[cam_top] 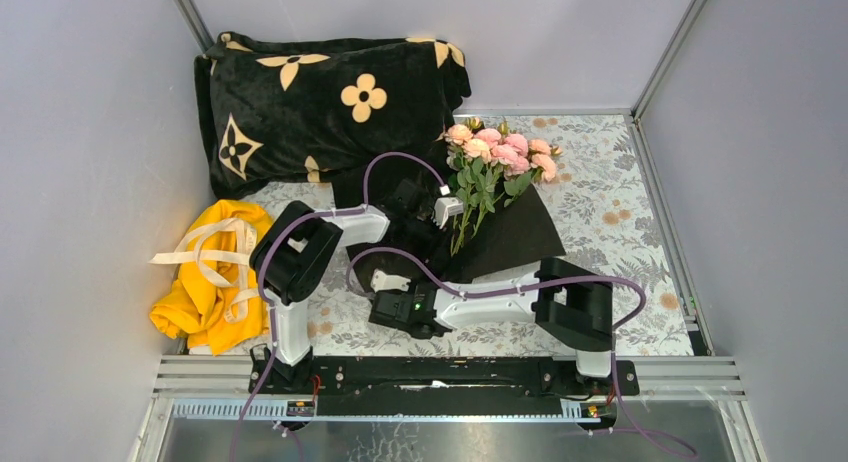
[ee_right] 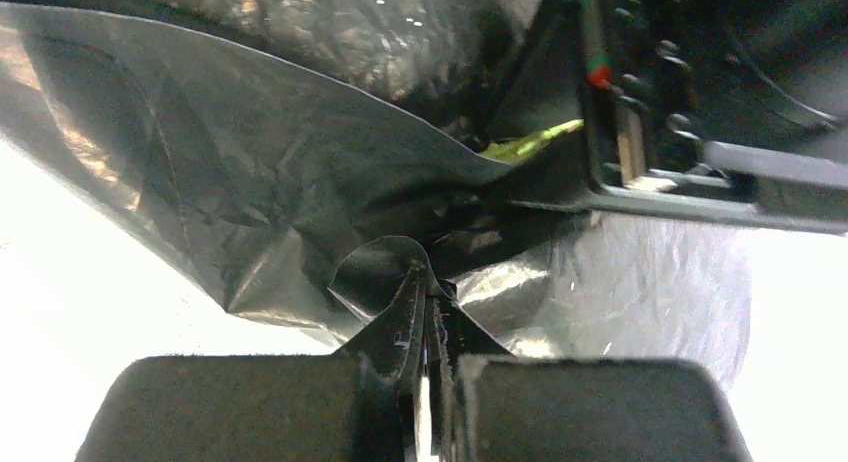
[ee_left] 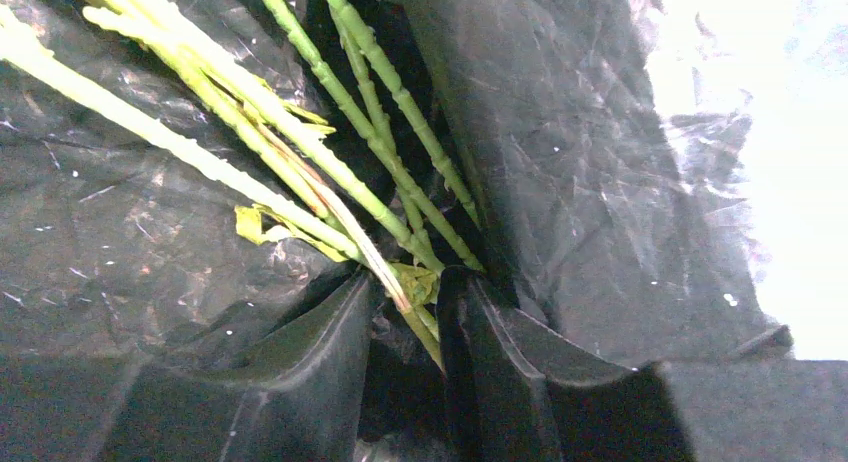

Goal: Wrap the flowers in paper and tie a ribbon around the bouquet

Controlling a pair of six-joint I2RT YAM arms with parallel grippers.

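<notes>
Top external cam: bunch of pale pink artificial roses (cam_top: 500, 150) lies centre-right of frame, heads toward the top. Thin green stems run down-left over a crinkly matte black paper sheet (cam_top: 515, 237), all on the floral-print table (cam_top: 620, 212). Both arms reach in from the bottom edge & meet near the stem ends, mid-frame.

Left wrist cam: left gripper (ee_left: 410, 307), fingers at bottom centre, partly open around the stem ends. Stems funnel straight into the narrow gap btwn the pads, black paper crumpled on either side. Reads as stems sitting loose between the pads, maybe w/ some paper there too.

Right wrist cam: right gripper (ee_right: 428, 307) pressed tight together at bottom centre, nipping a small fold of the paper's edge. Rest of the sheet billows to the upper left. The left gripper's body sits upper right w/ a green stem tip poking out beside it.

Step, by my read: wrapping, early on. Paper's mostly flat under the roses, no cone yet. Next move prob calls for the right gripper to haul its pinched edge up & across the stems while the left anchors them. Go gently: thin sheet could tear or slip out, & stems could roll.

Ribbon job not begun: long cream-beige fabric ribbon (cam_top: 205, 244) lies looped on a yellow cloth (cam_top: 195, 307) at far left, well apart from the roses. Upper left: black plush blanket (cam_top: 320, 92) w/ tan flower marks.
</notes>
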